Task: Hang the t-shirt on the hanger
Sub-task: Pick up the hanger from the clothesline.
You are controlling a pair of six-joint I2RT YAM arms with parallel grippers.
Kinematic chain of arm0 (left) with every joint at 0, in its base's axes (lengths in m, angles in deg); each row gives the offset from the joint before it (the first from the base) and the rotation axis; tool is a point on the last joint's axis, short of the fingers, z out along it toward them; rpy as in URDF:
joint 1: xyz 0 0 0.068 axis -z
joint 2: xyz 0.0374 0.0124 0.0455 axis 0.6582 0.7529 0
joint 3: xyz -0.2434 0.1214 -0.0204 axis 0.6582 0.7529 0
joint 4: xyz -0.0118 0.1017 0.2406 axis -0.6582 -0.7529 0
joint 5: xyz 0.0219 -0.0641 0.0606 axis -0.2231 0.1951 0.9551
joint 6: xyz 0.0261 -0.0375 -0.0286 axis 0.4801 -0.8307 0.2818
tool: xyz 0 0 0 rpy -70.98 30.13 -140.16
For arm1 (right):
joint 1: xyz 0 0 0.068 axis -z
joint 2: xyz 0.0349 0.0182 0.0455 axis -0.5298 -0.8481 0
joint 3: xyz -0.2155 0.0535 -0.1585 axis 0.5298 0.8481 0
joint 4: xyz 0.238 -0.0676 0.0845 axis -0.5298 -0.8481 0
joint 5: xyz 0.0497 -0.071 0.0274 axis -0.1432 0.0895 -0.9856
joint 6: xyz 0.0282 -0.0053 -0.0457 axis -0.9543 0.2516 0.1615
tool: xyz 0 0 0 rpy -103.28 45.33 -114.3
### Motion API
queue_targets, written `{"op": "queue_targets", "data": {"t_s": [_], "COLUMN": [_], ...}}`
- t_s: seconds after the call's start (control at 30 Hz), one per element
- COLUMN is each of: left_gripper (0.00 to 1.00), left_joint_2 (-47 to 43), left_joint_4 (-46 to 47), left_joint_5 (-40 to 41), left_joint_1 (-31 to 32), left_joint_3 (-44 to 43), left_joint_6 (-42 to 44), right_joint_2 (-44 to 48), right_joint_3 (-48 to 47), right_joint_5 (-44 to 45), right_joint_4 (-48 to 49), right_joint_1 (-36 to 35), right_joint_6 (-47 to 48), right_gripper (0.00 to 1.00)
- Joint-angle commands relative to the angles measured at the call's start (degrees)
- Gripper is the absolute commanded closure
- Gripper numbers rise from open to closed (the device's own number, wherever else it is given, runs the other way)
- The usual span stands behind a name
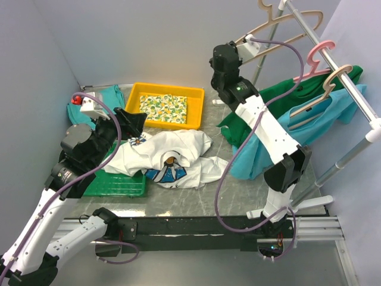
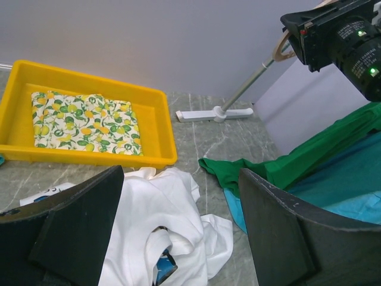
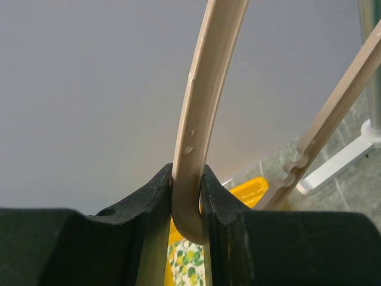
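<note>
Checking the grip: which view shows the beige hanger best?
Right wrist: the beige hanger is seen close up, its curved bar pinched in the right gripper. Top external shows it small, high at the far right, at the gripper. Left wrist catches only a tan sliver behind the right arm.

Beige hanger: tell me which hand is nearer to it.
Right. The right hand is clamped on the hanger up by the rack; the left hand hangs open above the white t-shirt on the table, far from the hanger.

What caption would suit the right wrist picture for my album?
The right gripper pinches the beige hanger, a yellow tray glimpsed below.
</note>
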Motion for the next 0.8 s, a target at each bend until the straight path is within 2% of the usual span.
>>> {"op": "queue_targets", "data": {"t_s": [0.0, 0.3, 0.43, 0.77], "left_gripper": [0.16, 0.16, 0.15, 0.14], "left_joint_2": [-0.06, -0.24, 0.55, 6.35], "left_joint_4": [0.52, -0.36, -0.27, -0.36], "left_joint_5": [0.52, 2.01, 2.89, 1.31], "left_joint_1": [-0.25, -0.25, -0.25, -0.34], "left_joint_3": [-2.74, -4.41, -7.31, -15.66], "left_joint_6": [1.42, 2.47, 3.09, 2.30], "right_joint_2": [5.43, 11.92, 15.53, 20.54], "right_joint_3": [2.17, 10.34, 18.15, 28.97], "right_joint_5": [5.24, 3.57, 4.18, 5.07], "right_joint_4": [5.31, 5.40, 6.89, 10.13], "right_joint_1": [-3.40, -9.03, -12.71, -23.26], "right_joint_6": [2.02, -0.79, -1.58, -1.41], "right_gripper": [0.85, 0.85, 0.85, 0.86]}}
